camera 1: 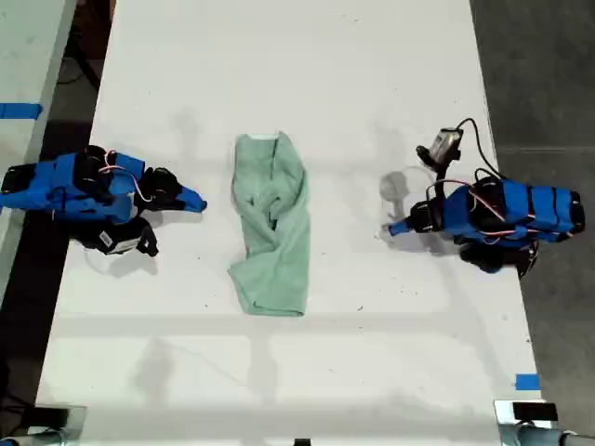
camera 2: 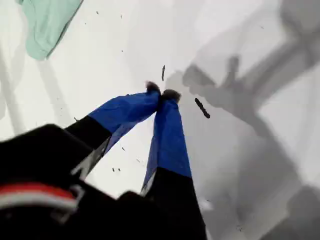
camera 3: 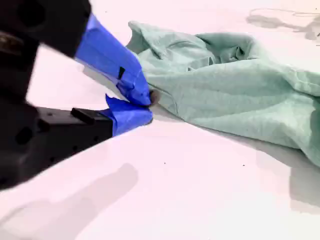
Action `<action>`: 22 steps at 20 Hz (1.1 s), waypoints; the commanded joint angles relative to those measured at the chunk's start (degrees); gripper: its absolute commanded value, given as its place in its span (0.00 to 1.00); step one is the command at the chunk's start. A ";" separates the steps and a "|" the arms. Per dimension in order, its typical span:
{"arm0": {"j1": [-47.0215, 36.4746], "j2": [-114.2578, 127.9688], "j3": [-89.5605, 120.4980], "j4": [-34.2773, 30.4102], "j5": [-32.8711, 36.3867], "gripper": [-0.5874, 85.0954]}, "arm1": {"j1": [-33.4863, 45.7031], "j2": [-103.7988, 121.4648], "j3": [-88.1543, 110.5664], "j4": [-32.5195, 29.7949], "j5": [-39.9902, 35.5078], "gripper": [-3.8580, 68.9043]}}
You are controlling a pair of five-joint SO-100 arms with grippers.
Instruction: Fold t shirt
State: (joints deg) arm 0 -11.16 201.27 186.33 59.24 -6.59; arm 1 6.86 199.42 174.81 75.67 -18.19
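Observation:
The pale mint-green t shirt [camera 1: 271, 223] lies rumpled in a long narrow strip in the middle of the white table [camera 1: 372, 353]. My first gripper [camera 1: 395, 228] is on the arm at the exterior view's right. It is shut on nothing and sits well apart from the shirt. In its wrist view the gripper [camera 2: 161, 93] has its tips touching, and only a corner of the t shirt [camera 2: 47, 22] shows far off. My second gripper [camera 1: 200, 205] is at the exterior view's left, shut and empty. In its wrist view the gripper [camera 3: 146, 106] sits just short of the t shirt [camera 3: 235, 95].
A blue tape mark [camera 1: 526, 381] sits near the table's edge at the exterior view's lower right. Another blue tape piece [camera 1: 19, 111] lies on a separate surface at that view's left. Dark floor [camera 1: 548, 74] borders the table at that view's right.

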 commanded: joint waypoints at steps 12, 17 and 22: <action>17.93 -33.13 -22.32 -4.31 -12.83 0.00 | 0.18 0.70 3.52 0.18 0.00 0.08; 10.37 -76.20 -42.71 -3.52 -5.19 0.00 | -0.26 0.62 3.52 0.18 0.35 0.08; 14.24 -98.09 -56.60 -10.28 -5.89 0.00 | -0.09 0.62 3.52 0.18 -0.09 0.08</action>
State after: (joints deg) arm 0 1.41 110.48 138.52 50.01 -12.57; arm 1 6.86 199.42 174.81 75.67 -18.19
